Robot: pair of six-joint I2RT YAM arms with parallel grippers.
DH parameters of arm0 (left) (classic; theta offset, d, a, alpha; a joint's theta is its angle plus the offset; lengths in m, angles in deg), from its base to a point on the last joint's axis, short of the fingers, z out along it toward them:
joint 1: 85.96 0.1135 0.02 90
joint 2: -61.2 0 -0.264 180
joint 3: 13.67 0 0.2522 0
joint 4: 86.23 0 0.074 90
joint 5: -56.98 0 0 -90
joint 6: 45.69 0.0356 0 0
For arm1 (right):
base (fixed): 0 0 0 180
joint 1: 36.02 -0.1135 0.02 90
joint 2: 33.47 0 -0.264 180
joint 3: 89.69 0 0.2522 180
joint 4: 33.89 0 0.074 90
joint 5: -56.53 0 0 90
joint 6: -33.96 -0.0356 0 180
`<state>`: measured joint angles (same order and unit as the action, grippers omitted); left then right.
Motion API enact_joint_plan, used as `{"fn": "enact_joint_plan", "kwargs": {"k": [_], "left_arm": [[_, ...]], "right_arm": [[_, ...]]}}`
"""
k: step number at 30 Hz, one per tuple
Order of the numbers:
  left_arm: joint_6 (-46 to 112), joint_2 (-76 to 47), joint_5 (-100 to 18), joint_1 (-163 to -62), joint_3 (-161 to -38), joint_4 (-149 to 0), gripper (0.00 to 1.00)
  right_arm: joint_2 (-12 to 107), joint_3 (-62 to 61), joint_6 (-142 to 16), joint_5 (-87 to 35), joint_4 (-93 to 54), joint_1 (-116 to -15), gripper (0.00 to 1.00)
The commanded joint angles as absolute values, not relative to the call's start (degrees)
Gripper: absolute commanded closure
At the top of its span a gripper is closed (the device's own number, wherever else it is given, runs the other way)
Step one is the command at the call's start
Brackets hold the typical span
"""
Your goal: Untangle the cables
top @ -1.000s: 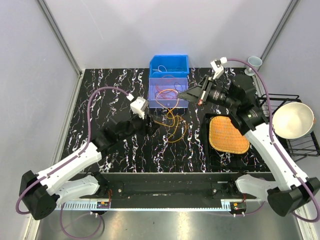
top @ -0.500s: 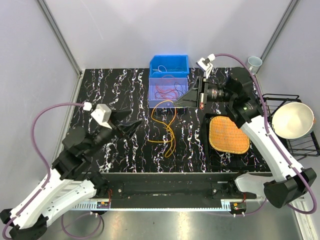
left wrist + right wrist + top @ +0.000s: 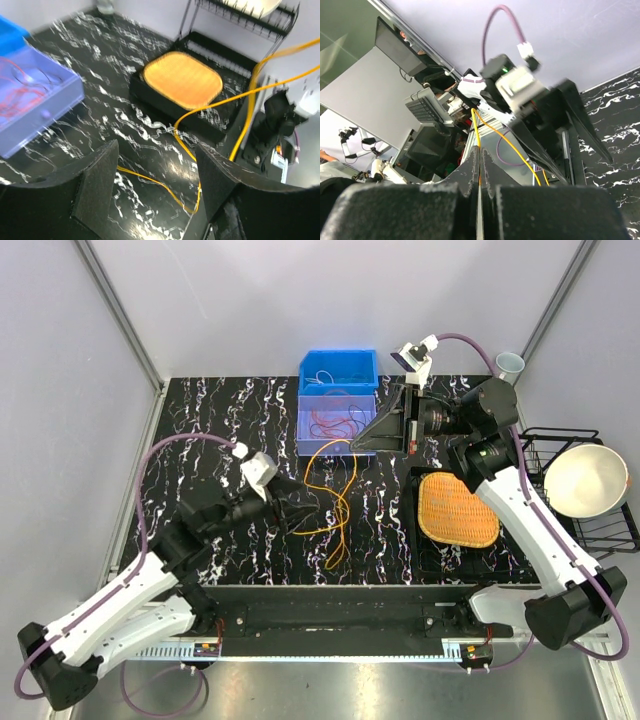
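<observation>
Tabletop (image 3: pixel 220 430) of black marble pattern filled the overhead view, and across its middle we saw the yellow cable (image 3: pixel 346 510) trailing in loose bends from near the front edge up to the right gripper (image 3: pixel 354 447). That gripper's fingers met in a point just in front of the translucent bin (image 3: pixel 315 445), where the red cables (image 3: pixel 335 423) lay coiled. A blue bin (image 3: pixel 305 370) stood directly behind it. The left gripper (image 3: pixel 308 512) moved well above the table beside the lower bends of the yellow cable; from above we could not tell how its jaws stood. To the right lay a woven orange mat (image 3: pixel 458 508), and beyond it a wire rack (image 3: pixel 600 530) held a pale bowl (image 3: pixel 585 480).

From the left wrist we saw the left gripper (image 3: pixel 156 147) with its jaws wide apart and nothing between them. The yellow cable (image 3: pixel 215 102) ran along the table below the gap and rose towards the upper right. The translucent bin (image 3: pixel 55 107) with the red cables (image 3: pixel 15 100) was at the left, and the woven orange mat (image 3: pixel 182 80) lay farther off in a black tray (image 3: pixel 165 107).

From the right wrist we saw the right gripper (image 3: pixel 480 162) pressed together on the yellow cable (image 3: pixel 476 132), which left the fingertips as two strands.
</observation>
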<state>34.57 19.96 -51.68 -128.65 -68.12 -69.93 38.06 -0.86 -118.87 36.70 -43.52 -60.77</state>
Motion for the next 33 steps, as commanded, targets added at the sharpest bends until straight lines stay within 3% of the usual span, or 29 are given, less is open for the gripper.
{"fn": "enact_joint_plan", "kwargs": {"k": [1,21,28,31,33], "left_arm": [[33.76,17.17,-57.1,-128.76,-67.07,-80.2,0.34],[27.26,7.67,-62.38,-132.01,-66.98,-94.09,0.4],[27.34,4.25,-62.11,-133.85,-68.91,-95.58,0.6],[27.08,3.46,-62.11,-134.64,-69.35,-96.73,0.78],[26.99,3.28,-62.29,-134.82,-70.41,-96.21,1.0]], "right_arm": [[38.34,-1.04,-124.15,38.69,-51.59,-60.89,1.0],[39.48,-1.74,-126.44,38.16,-54.67,-60.8,1.0],[39.13,-2.18,-127.32,38.25,-55.9,-60.8,1.0],[38.78,-2.62,-127.32,38.25,-55.9,-60.72,1.0],[38.6,-2.8,-127.23,38.16,-55.9,-60.8,1.0]]}}
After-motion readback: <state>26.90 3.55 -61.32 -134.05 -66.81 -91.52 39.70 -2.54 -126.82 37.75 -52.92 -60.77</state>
